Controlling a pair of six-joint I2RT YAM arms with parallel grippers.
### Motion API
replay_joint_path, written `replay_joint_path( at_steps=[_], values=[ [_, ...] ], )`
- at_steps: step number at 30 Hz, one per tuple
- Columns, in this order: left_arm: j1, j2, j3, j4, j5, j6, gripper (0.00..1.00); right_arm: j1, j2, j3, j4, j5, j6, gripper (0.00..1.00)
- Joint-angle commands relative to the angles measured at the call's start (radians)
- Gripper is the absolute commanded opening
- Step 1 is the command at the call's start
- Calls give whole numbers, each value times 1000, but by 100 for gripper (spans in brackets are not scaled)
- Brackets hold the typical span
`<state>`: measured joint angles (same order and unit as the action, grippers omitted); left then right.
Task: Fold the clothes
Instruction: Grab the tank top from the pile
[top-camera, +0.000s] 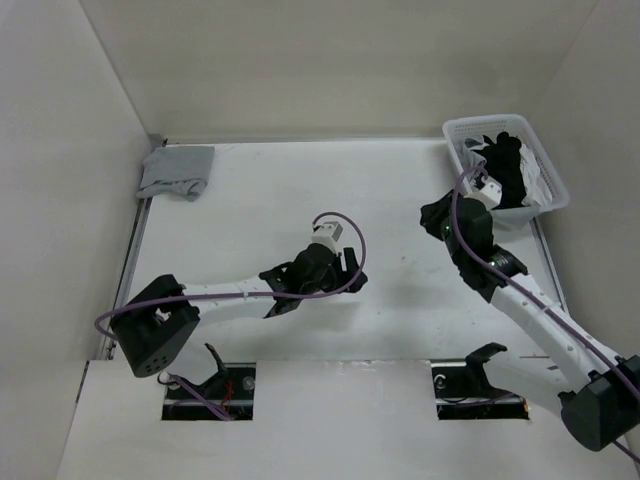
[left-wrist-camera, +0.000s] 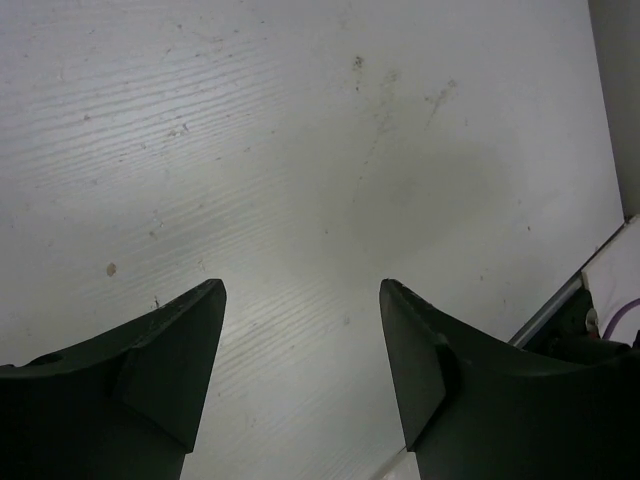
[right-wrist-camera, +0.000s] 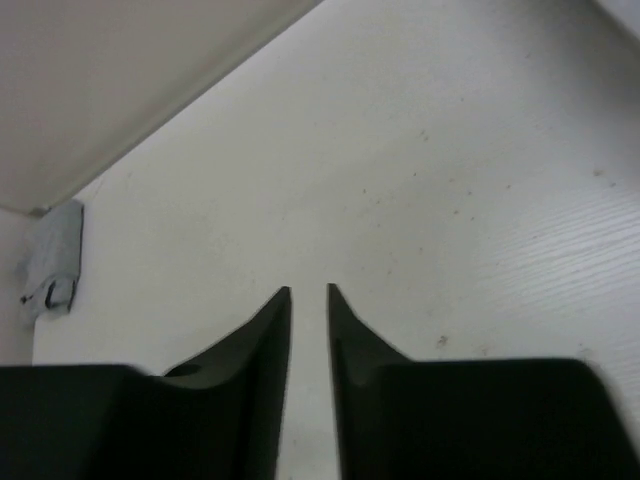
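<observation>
Top external view: grey garment (top-camera: 178, 172) looks folded; black clothes (top-camera: 508, 170) wait in basket (top-camera: 480, 122). Left hand (left-wrist-camera: 300, 290) wide open, right hand (right-wrist-camera: 309, 290) narrowly parted, both empty.

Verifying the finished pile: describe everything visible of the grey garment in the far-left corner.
The grey garment is small, light-grey soft fabric, gathered into a compact, roughly rectangular bundle that looks folded, its near edge somewhat rumpled. It lies flat on the white table in the far-left corner, its left side reaching the table's edge by the wall. The right wrist view shows a small dark detail at its near end, too small to identify. Nothing rests on it.
</observation>
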<state>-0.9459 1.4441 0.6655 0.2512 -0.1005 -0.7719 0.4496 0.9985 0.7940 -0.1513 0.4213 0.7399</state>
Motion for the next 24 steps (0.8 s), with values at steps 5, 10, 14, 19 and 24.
replay_joint_path(
  at_steps=[5, 10, 14, 19, 24],
  values=[
    [-6, 21, 59, 51, 59, 36, 63, -286, 122, 169, -10, 40, -71, 32],
    [-26, 13, 8, 108, 62, 17, 62, -390, 294, 299, -14, 33, -69, 0],
    [-27, -7, -6, 121, 70, 23, 62, -472, 448, 414, -16, 60, -74, 11],
    [-6, -37, -38, 146, 77, 42, 61, -533, 668, 566, 29, 37, -126, 47],
    [19, -42, -50, 151, 102, 42, 61, -570, 791, 657, -5, 36, -117, 56]
  ],
)
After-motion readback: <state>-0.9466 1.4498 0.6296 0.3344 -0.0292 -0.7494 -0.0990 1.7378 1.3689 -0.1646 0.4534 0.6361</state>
